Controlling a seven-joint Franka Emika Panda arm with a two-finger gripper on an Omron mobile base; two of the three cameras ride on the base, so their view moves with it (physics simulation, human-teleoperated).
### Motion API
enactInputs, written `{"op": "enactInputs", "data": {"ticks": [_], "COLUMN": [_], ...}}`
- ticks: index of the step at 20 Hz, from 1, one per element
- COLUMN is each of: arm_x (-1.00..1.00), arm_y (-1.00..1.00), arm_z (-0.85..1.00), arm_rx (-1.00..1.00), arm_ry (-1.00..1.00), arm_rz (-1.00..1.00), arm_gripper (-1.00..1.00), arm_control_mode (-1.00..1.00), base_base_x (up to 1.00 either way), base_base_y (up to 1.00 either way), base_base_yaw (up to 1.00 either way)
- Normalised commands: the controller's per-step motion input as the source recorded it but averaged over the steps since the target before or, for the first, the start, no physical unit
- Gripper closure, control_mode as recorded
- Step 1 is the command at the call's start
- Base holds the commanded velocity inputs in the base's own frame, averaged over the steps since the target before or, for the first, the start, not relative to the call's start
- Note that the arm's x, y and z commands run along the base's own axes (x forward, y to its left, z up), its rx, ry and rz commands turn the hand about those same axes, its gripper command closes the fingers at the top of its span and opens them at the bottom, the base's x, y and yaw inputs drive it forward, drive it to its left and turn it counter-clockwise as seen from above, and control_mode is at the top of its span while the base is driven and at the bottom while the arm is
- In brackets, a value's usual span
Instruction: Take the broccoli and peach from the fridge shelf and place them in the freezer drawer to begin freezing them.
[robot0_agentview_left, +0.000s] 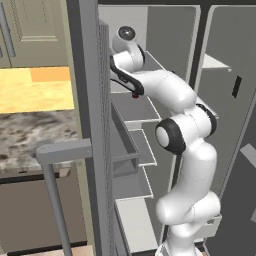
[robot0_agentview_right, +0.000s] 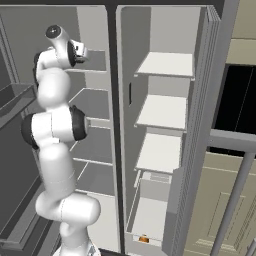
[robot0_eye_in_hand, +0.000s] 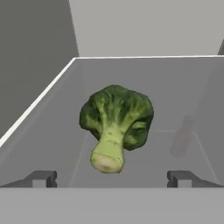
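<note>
The broccoli (robot0_eye_in_hand: 116, 124) lies on the grey fridge shelf (robot0_eye_in_hand: 48, 135), dark-green head up and pale stem toward me. My gripper (robot0_eye_in_hand: 112, 178) is open just in front of it, one fingertip on each side of the stem end and neither touching it. In the left base view the arm reaches into the upper part of the fridge, over a shelf (robot0_agentview_left: 134, 107). Low in the right compartment sits a pale box that looks like the freezer drawer (robot0_agentview_right: 150, 217), with a small orange thing (robot0_agentview_right: 143, 239) at its front. I cannot tell whether that is the peach.
A slim bottle (robot0_eye_in_hand: 181, 138) shows faintly to the right of the broccoli, and a red spot (robot0_agentview_left: 135, 95) shows under the hand. The open fridge door's edge (robot0_agentview_left: 102, 130) stands left of the arm. Several pale shelves (robot0_agentview_right: 162, 112) are stacked in the right compartment.
</note>
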Motion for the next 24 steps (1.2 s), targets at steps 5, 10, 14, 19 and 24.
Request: {"op": "enactInputs", "data": {"ticks": [5, 10, 14, 19, 24], "arm_x": [0.39, 0.4, 0.32, 0.17, 0.02], "arm_y": [0.11, 0.07, 0.03, 0.0, 0.0], "arm_z": [0.0, 0.0, -0.05, -0.09, -0.01], "arm_rx": [0.0, 0.0, 0.0, 0.0, 0.0], "arm_ry": [0.04, 0.04, 0.04, 0.02, 0.0], "arm_rz": [-0.03, -0.03, -0.01, 0.0, 0.0], "arm_gripper": [-1.0, -1.0, 1.0, 1.0, 1.0], "arm_control_mode": [-1.0, -1.0, -1.0, -1.0, -1.0], "base_base_x": [0.0, 0.0, 0.0, 0.0, 0.0], "base_base_y": [0.0, 0.0, 0.0, 0.0, 0.0], "base_base_yaw": [0.0, 0.0, 0.0, 0.0, 0.0]}}
